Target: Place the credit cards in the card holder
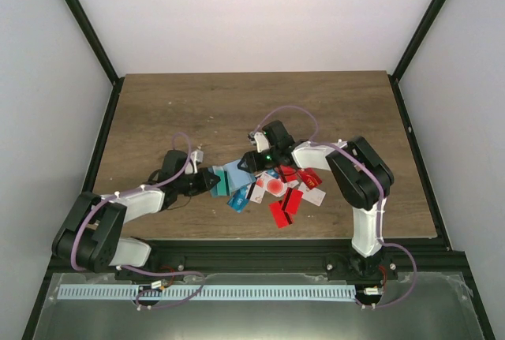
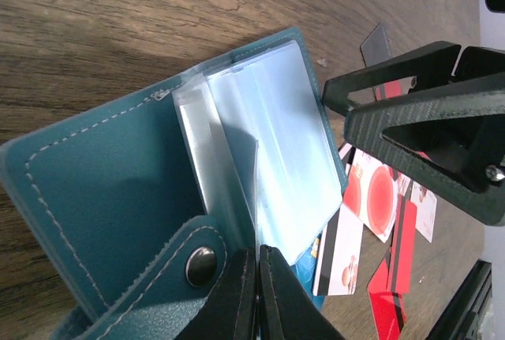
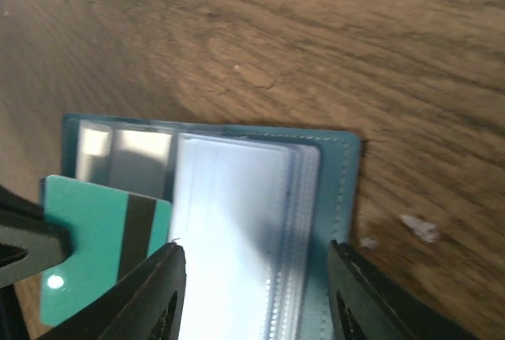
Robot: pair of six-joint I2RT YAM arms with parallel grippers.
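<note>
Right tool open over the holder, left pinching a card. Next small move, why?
Probably shift the right tool onto a clear sleeve: its jaws stand open and empty over the sleeves of the card holder, while the left tool is shut on the teal-green striped card. Can't tell if that card is partly in.

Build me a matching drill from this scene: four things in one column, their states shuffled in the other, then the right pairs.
Column one:
1. left gripper
2. right gripper
3. card holder
4. white card with red circle

Column two:
A. jaws apart
B. spread open on the table, clear sleeves showing
C. closed on the teal-green card
D. lying among the loose cards

Pairs: 1-C, 2-A, 3-B, 4-D
</note>
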